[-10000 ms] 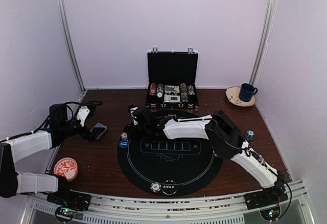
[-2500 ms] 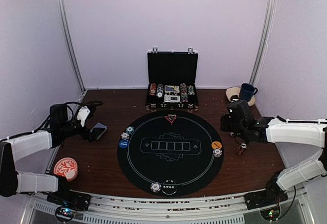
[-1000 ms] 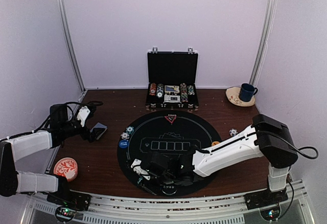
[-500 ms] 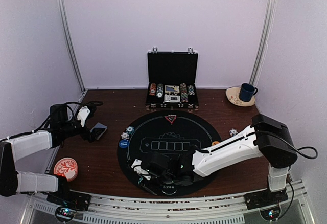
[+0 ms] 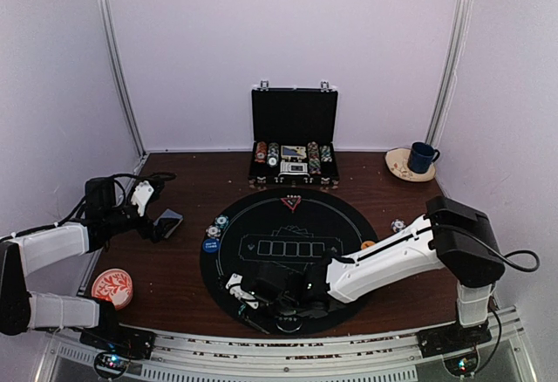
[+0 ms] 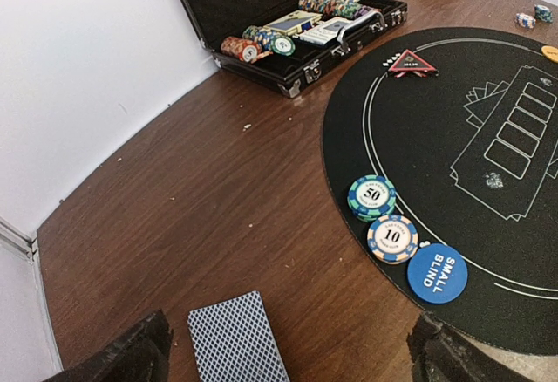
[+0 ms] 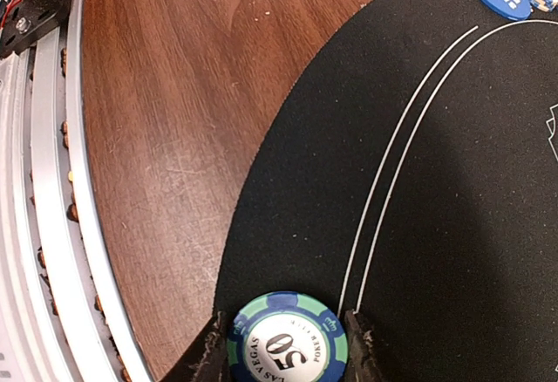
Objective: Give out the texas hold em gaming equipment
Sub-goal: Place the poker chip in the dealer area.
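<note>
My right gripper (image 7: 286,351) is shut on a teal-and-blue "50" poker chip (image 7: 286,340), low over the near left rim of the black round mat (image 7: 418,181). In the top view the right arm reaches across the mat's near edge, gripper (image 5: 250,300) at the front. My left gripper (image 6: 286,366) is open, its fingers either side of a grey-blue-backed card deck (image 6: 234,340) on the wood. A teal 50 chip (image 6: 372,196), a 10 chip (image 6: 392,238) and a blue small-blind disc (image 6: 437,272) lie on the mat's left edge. A red triangle marker (image 6: 412,64) sits at its far edge.
The open black briefcase (image 5: 294,142) with chip rows stands at the back. A blue cup on a saucer (image 5: 417,160) is back right. A red-and-white round dish (image 5: 112,287) lies front left. An orange disc (image 5: 369,245) and a loose chip (image 5: 398,225) are right of the mat.
The right arm swung from the table's right side to the mat's near edge and has stayed there, almost still, for the last second. The left arm has not moved.
</note>
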Action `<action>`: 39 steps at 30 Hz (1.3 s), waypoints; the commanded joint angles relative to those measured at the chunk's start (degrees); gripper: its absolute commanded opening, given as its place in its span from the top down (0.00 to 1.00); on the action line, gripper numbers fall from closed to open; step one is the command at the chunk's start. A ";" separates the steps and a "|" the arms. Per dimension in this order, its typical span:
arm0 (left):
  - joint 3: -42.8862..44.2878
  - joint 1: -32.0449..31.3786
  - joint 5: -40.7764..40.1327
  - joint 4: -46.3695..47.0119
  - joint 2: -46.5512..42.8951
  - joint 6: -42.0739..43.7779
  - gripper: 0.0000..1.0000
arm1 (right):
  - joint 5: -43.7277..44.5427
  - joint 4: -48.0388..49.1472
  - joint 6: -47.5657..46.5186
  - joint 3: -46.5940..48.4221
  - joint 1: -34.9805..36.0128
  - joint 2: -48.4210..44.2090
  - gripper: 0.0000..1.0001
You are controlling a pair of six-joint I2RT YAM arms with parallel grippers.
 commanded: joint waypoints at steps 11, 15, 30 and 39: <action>-0.20 -0.13 0.10 2.67 -0.12 0.60 0.02 | 1.38 -1.59 -0.19 -1.55 0.24 -0.44 0.57; -0.12 -0.09 0.09 2.67 -0.12 0.64 0.02 | 1.46 -1.86 -0.13 -1.88 0.26 -1.24 0.57; -0.12 -0.12 0.14 2.67 -0.03 0.62 0.02 | 1.30 -3.73 -0.87 0.37 0.21 -1.10 0.39; -0.12 -0.13 0.10 2.67 -0.14 0.60 0.02 | 7.35 -4.58 0.12 0.86 0.19 -7.45 0.15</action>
